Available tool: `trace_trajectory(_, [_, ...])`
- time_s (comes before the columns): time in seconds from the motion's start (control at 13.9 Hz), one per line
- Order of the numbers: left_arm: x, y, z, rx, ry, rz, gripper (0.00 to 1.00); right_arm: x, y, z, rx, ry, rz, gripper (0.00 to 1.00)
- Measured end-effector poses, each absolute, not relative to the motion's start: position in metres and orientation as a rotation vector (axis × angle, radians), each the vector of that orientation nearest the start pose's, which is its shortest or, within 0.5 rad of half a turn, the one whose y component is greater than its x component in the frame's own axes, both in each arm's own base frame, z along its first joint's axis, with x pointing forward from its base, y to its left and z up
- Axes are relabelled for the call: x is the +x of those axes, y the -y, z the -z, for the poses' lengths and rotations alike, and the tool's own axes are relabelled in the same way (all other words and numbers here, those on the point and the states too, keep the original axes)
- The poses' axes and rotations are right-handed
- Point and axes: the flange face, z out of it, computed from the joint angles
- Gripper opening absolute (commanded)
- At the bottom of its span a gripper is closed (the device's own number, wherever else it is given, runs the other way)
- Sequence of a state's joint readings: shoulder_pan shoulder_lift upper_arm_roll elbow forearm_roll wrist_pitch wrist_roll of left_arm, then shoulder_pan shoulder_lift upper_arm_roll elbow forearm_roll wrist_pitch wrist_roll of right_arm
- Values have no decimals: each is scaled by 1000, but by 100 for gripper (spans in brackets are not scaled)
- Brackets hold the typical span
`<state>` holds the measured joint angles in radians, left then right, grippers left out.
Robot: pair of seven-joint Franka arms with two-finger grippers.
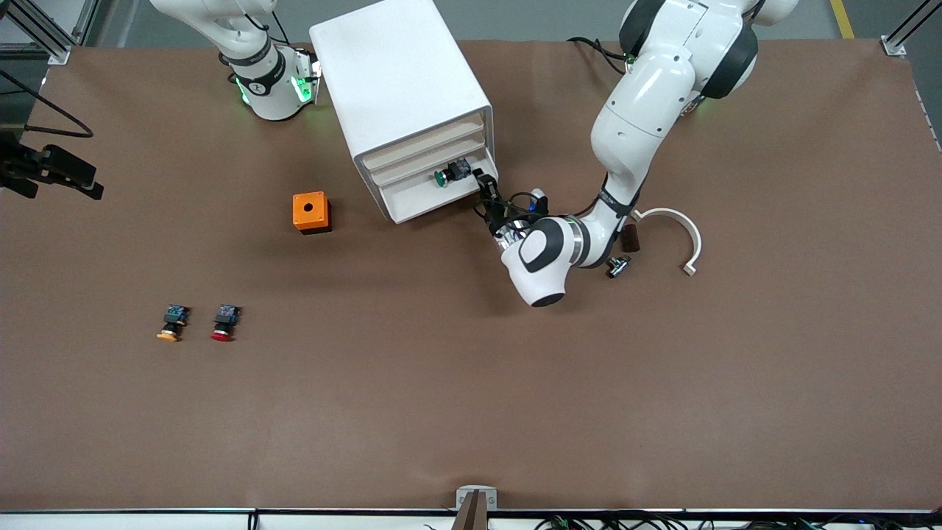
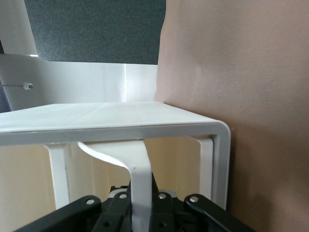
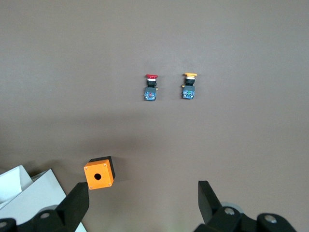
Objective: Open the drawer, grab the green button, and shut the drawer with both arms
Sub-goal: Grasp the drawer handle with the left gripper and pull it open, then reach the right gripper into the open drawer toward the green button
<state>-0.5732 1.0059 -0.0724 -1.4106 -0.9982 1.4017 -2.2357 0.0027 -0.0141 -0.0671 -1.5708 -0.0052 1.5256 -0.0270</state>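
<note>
Lowest in the front view, toward the right arm's end of the table, you see two spare buttons side by side: the yellow-capped button [image 1: 171, 324] and the red-capped button [image 1: 224, 322]. They lie near each other but not touching, caps toward the front camera. The right wrist view shows the same two.

Higher, near the middle of the frame, an orange box [image 1: 311, 212] with a round hole in its top stands alone. At about the same height, toward the left arm's end, lie a small metal part [image 1: 618, 266], a dark brown piece [image 1: 630, 238] and a curved white piece [image 1: 673, 228].

Between them the left arm reaches down to the white cabinet [image 1: 401, 81]. The left gripper [image 1: 482, 182] is at the corner of the drawer [image 1: 427, 197] nearest to the front camera, which stands pulled out. In the left wrist view you see its fingers [image 2: 193, 205] closed tight on the white drawer handle [image 2: 137, 169], which passes between them.

The green button [image 1: 445, 175] lies in this pulled-out drawer, on its side, close to the left gripper but not touching it.

At the left edge of the frame, well away from the cabinet, the right hand waits. The right gripper [image 1: 305, 81] hangs over the table with its fingers [image 3: 77, 200] spread wide, holding nothing.
</note>
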Motion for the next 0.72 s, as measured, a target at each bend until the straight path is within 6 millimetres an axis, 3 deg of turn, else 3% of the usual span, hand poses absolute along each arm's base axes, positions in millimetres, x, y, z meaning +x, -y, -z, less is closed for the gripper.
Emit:
trace_trajectory(0.57, [494,422,-114,-969,1817,-1504,10,584,38,-560,-3152,-62,-156,100])
trace_trajectory(0.72, [504,417,-114,-951,1850,-1527,11,588,35,-551,-3151,-95,-180,100])
